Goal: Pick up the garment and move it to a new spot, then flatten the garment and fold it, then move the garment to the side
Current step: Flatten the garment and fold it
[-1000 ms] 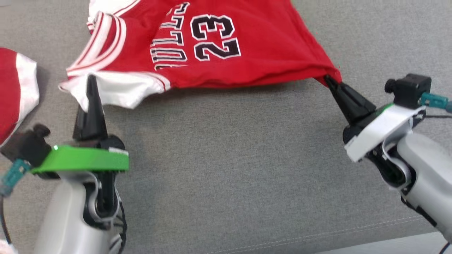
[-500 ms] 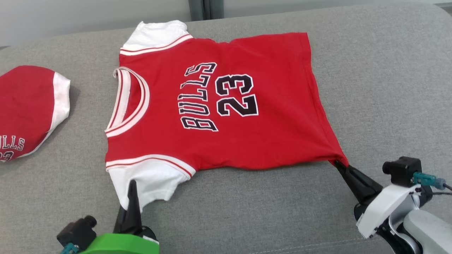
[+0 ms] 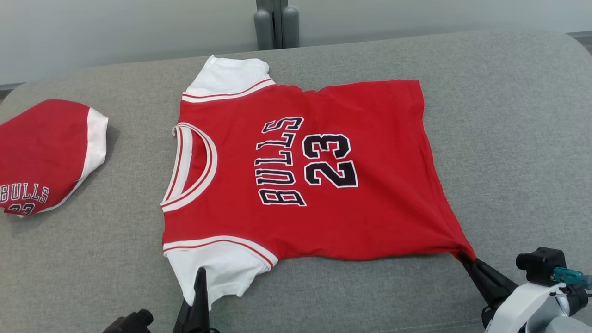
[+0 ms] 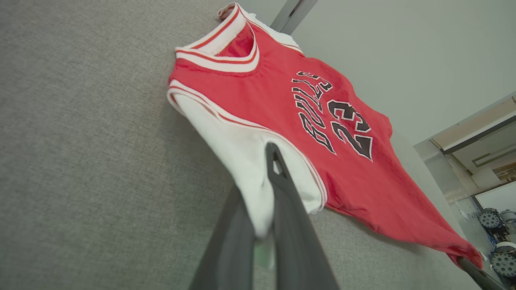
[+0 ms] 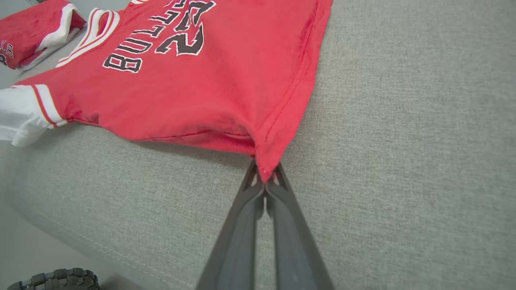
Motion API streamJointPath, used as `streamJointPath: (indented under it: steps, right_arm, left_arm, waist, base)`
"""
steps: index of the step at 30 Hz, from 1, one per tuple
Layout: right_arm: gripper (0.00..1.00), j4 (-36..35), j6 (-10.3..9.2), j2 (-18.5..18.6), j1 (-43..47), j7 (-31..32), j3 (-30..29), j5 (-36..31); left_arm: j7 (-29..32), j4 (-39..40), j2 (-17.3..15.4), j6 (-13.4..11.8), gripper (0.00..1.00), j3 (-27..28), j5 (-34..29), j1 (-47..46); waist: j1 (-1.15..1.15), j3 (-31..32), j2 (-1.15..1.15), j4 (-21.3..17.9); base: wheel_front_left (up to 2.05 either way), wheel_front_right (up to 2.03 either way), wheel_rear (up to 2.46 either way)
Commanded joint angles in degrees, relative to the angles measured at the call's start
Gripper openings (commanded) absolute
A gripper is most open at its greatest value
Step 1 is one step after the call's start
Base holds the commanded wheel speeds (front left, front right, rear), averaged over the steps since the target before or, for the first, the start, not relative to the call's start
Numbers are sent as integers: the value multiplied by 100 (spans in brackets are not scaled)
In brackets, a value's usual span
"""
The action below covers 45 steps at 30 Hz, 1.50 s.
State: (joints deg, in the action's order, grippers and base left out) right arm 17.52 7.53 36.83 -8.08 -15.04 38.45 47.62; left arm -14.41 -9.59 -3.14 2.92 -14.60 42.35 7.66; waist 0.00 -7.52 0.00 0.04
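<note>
The garment (image 3: pixel 296 185) is a red jersey with white sleeves and "BULLS 23" in black, spread nearly flat on the grey cushion (image 3: pixel 508 138), collar toward the left. My left gripper (image 3: pixel 201 274) is shut on the near white sleeve (image 4: pixel 246 161), whose cloth is pinched between the dark fingers (image 4: pixel 282 189). At the near right, my right gripper (image 3: pixel 462 255) is shut on the jersey's bottom hem corner (image 5: pixel 264 169), pulling it into a point. The same garment (image 5: pixel 193 80) fills the upper left of the right wrist view.
A second red and white folded garment (image 3: pixel 46 157) lies at the cushion's left edge. A grey post (image 3: pixel 276 23) stands behind the cushion against a pale wall. The cushion's front seam (image 5: pixel 100 249) runs close below my grippers. Bare grey fabric extends to the right.
The head view has tilted up and back, so the whole jersey now shows. Both grippers have kept their hold while the jersey has come to lie flatter on the cushion.
</note>
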Motion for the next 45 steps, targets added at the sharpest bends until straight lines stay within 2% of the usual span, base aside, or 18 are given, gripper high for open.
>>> streamJointPath:
  steps: [1, 13, 23, 28, 38, 39, 40, 41, 45]
  right_arm:
    - [0, 21, -9, -62, 78, 15, -20, -75]
    - [0, 11, -9, -252, -295, 174, -194, -170]
    - [0, 135, -9, -352, -1157, 420, -127, 48]
    - [0, 443, -9, -410, -1662, 483, -11, 133]
    - [0, 1321, -9, -713, -2440, 271, 176, 205]
    - [3, 1402, -9, -751, -2496, 219, 163, 174]
    - [75, 1498, -9, -812, -2543, 155, 134, 162]
    - [100, 1562, -9, -874, -2560, 117, 146, 159]
    - [100, 1735, -9, -894, -2584, 8, 36, -38]
  left_arm:
    - [0, 43, -55, -13, 0, -9, -42, 84]
    - [39, 208, -342, 118, 0, 13, -237, -517]
    - [370, -18, -560, 252, 0, 65, -92, -1483]
    - [458, -460, -674, 290, 0, 97, -113, -2115]
    - [389, -1772, -691, 387, 0, -56, -224, -3369]
    - [350, -1892, -701, 396, 0, -95, -260, -3442]
    - [273, -2038, -719, 406, 49, -131, -312, -3530]
    - [204, -2174, -731, 406, 100, -156, -380, -3609]
    - [8, -2459, -667, 425, 100, -166, -463, -3704]
  waist:
    - [0, 32, 0, 0]
    - [0, 8, 0, -17]
    - [0, -308, 0, -88]
    - [0, -537, 0, -33]
    - [0, -861, 0, 20]
    - [0, -875, 0, 17]
    - [0, -887, 0, 14]
    - [0, -893, 0, 6]
    - [0, -851, 0, -8]
  base:
    - [0, 0, 0]
    - [0, 0, 0]
    - [0, 0, 0]
    - [0, 0, 0]
    - [0, 0, 0]
    - [0, 0, 0]
    - [0, 0, 0]
    - [0, 0, 0]
    - [0, 0, 0]
